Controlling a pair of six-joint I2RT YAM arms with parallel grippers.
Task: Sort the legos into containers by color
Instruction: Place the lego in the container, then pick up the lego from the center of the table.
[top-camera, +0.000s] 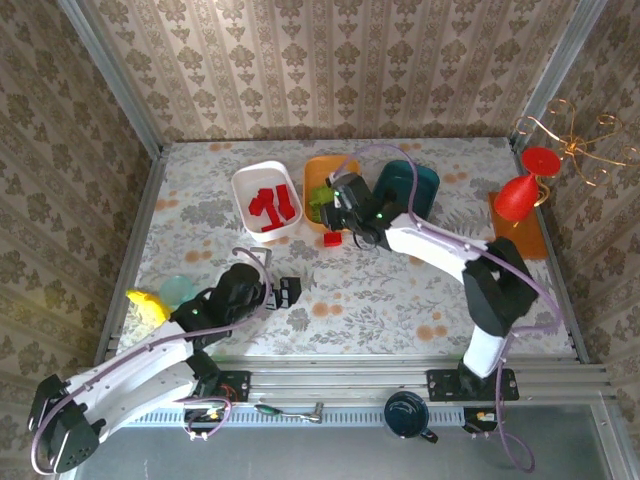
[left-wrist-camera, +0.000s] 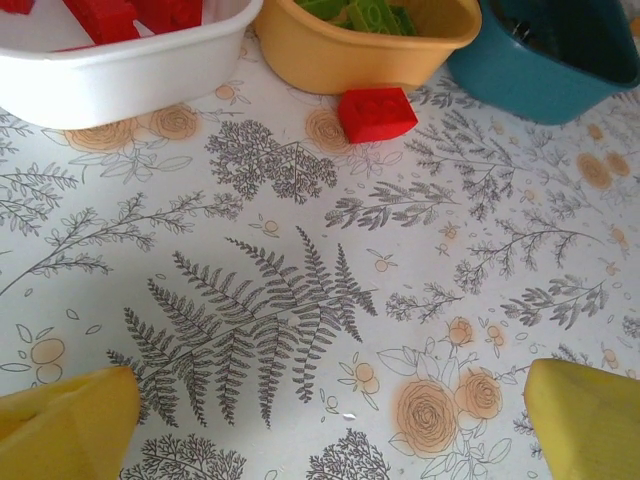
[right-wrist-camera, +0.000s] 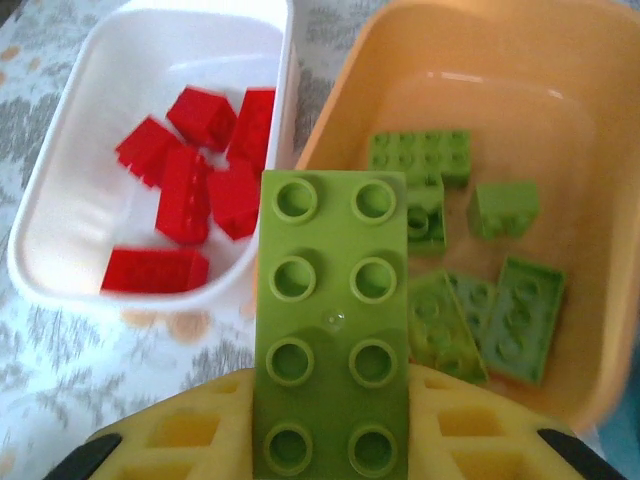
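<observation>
My right gripper (right-wrist-camera: 330, 430) is shut on a lime-green oblong lego (right-wrist-camera: 330, 320), held above the edge between the white tub (right-wrist-camera: 40, 240) and the orange tub (right-wrist-camera: 420, 40). Several red legos (right-wrist-camera: 200, 180) lie in the white tub, and several green legos (right-wrist-camera: 480, 290) lie in the orange one. In the top view the right gripper (top-camera: 335, 200) hovers over the orange tub (top-camera: 318, 165), with the teal tub (top-camera: 425, 180) to its right. One red lego (left-wrist-camera: 377, 113) lies on the table in front of the orange tub (left-wrist-camera: 350, 60). My left gripper (left-wrist-camera: 330, 420) is open over bare tablecloth.
A flat orange tray (top-camera: 530, 240) with a red goblet (top-camera: 520, 195) stands at the right edge. A yellow object (top-camera: 147, 303) and a pale teal one (top-camera: 178, 290) lie by the left arm. A dark mug (top-camera: 405, 415) sits on the front rail.
</observation>
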